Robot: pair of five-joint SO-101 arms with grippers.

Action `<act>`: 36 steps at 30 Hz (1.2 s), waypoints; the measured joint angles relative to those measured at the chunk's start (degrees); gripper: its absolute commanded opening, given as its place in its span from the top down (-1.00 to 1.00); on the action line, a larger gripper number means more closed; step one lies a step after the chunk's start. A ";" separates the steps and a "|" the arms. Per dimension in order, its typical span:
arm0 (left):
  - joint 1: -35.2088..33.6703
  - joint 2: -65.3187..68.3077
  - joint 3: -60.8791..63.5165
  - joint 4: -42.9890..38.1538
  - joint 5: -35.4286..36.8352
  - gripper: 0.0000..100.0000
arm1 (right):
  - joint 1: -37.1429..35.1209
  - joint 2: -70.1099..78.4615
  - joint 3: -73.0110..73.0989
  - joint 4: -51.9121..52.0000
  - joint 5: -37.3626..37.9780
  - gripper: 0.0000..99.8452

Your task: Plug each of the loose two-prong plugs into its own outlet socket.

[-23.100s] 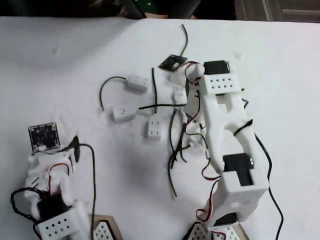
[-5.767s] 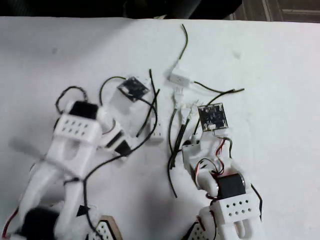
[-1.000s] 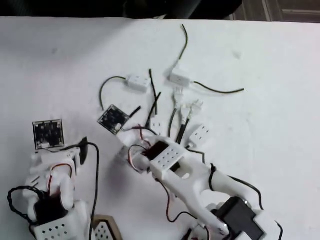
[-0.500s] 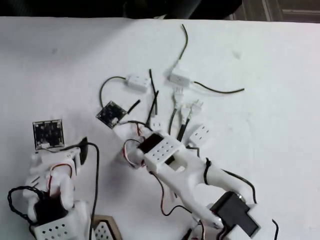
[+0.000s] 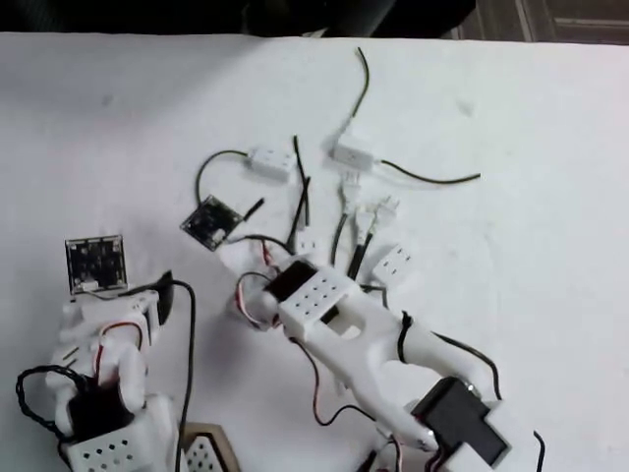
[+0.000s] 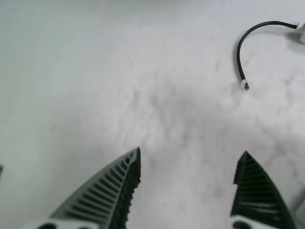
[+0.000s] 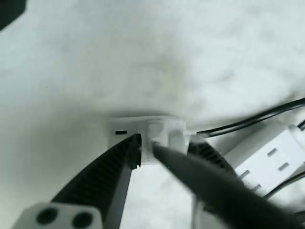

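Shifted toward ten o'clock, my right claw (image 7: 167,142) pinches a plug (image 7: 164,130) at its socket (image 7: 119,126); left claw (image 6: 191,152) spread; other plugs (image 5: 378,211) loose.

The right arm (image 5: 349,324) is swinging over to the left side of the surface. It was stretched far back among the plugs at the start, then folded near its base a few seconds ago, and now it is lying low across the middle. Over the last second its wrist board (image 5: 209,221) is creeping a little farther left and back. Its tool (image 7: 162,145) is now gripping a white plug (image 7: 164,133) seated on an outlet block (image 7: 119,126). The left arm (image 5: 98,344), reaching out among the outlets a few seconds ago, is sitting back at the near left corner. The far-right outlet (image 5: 395,264), covered by the right arm before, is showing again.
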 measured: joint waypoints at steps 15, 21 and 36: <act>0.00 0.00 0.88 0.00 0.00 0.37 | 0.44 -0.26 4.66 -1.76 -0.18 0.97; 0.00 0.00 0.88 0.00 0.00 0.37 | 0.62 -0.44 3.96 -1.76 -0.18 0.97; 0.00 0.00 0.88 0.00 0.00 0.37 | 19.34 -1.58 -21.71 -7.03 0.00 0.97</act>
